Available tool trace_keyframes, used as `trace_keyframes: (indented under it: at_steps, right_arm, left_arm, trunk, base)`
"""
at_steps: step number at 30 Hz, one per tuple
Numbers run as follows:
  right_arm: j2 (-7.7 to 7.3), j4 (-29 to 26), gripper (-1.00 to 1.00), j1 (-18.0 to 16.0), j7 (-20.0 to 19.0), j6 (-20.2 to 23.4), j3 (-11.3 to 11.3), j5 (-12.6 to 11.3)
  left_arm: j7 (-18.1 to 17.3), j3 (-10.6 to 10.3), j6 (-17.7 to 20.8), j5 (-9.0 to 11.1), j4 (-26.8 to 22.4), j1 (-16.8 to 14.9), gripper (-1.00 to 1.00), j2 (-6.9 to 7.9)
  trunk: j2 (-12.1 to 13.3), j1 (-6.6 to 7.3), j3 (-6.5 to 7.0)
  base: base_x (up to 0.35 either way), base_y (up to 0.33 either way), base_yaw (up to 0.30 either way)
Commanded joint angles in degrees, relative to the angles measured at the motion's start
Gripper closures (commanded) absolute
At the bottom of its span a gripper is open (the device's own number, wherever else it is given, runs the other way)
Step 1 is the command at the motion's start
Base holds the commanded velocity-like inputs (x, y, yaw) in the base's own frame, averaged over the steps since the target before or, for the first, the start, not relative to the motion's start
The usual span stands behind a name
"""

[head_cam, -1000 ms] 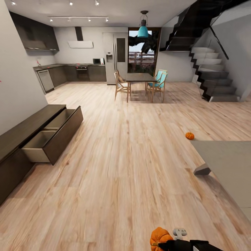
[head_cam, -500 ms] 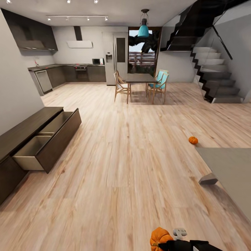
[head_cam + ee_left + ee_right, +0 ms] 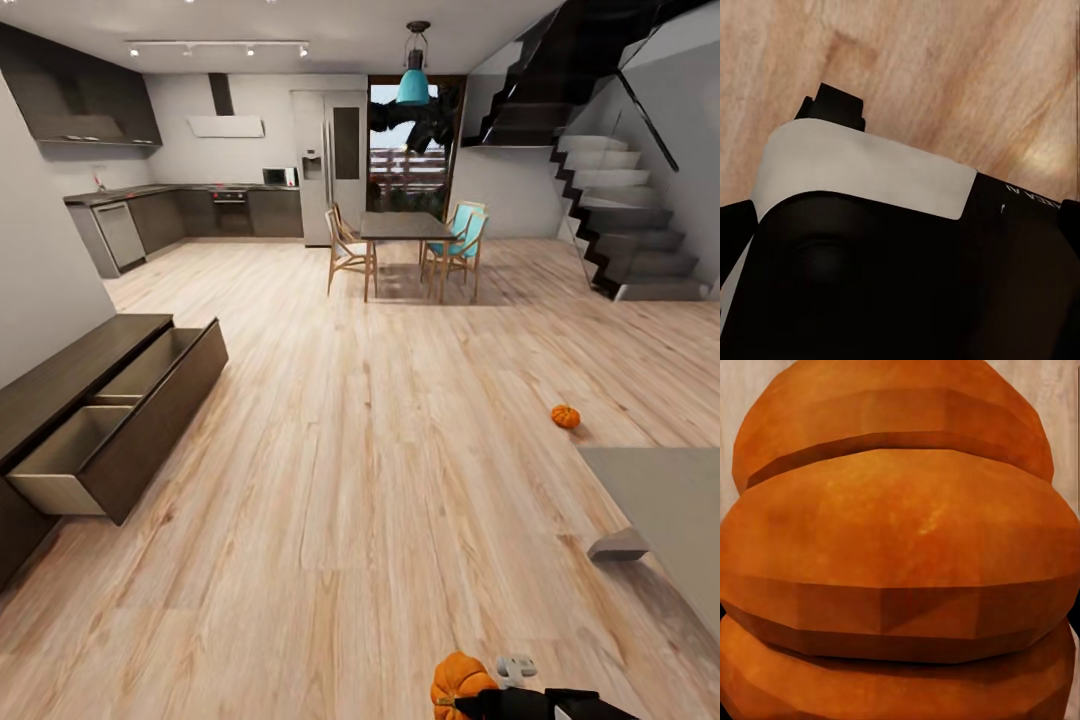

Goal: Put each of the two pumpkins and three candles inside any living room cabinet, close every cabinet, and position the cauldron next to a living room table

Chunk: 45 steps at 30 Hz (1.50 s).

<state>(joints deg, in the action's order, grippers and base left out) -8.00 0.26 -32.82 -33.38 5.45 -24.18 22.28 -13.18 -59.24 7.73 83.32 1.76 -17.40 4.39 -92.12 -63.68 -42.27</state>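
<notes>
While the right gripper [image 3: 470, 700] clamps a ribbed orange pumpkin [image 3: 460, 682] low over the pale plank floor [image 3: 380, 480], its glossy lobes crowd the right wrist view [image 3: 900, 555]. Second pumpkin [image 3: 565, 416] sits on the floor beside a grey table [image 3: 670, 510]. Dark wood-grain cabinet [image 3: 70, 370] at left has drawers pulled out, beige inside. Left jaws: empty.

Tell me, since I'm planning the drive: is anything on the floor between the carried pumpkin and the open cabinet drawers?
Nothing visible. Bare wood floor lies between the held pumpkin and the cabinet with its open drawers. The other pumpkin sits off to the right.
</notes>
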Motion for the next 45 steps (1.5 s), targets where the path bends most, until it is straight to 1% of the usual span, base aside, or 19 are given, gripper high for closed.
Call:
trace_keyframes:
  at_steps: [1, 45]
  right_arm:
    - [0.0, 0.0, 1.0, 0.0, 0.0, 0.0, -0.2, 0.0]
    - [0.09, -0.1, 1.0, 0.0, -0.1, 0.0, -0.2, 0.0]
  left_arm:
    - [0.0, 0.0, 0.0, 0.0, 0.0, 0.0, -1.0, 0.0]
    - [0.0, 0.0, 0.0, 0.0, 0.0, 0.0, -1.0, 0.0]
  trunk:
    - [0.0, 0.0, 0.0]
    - [0.0, 0.0, 0.0]
  base:
    - [0.337, 0.0, 0.0]
    - [0.337, 0.0, 0.0]
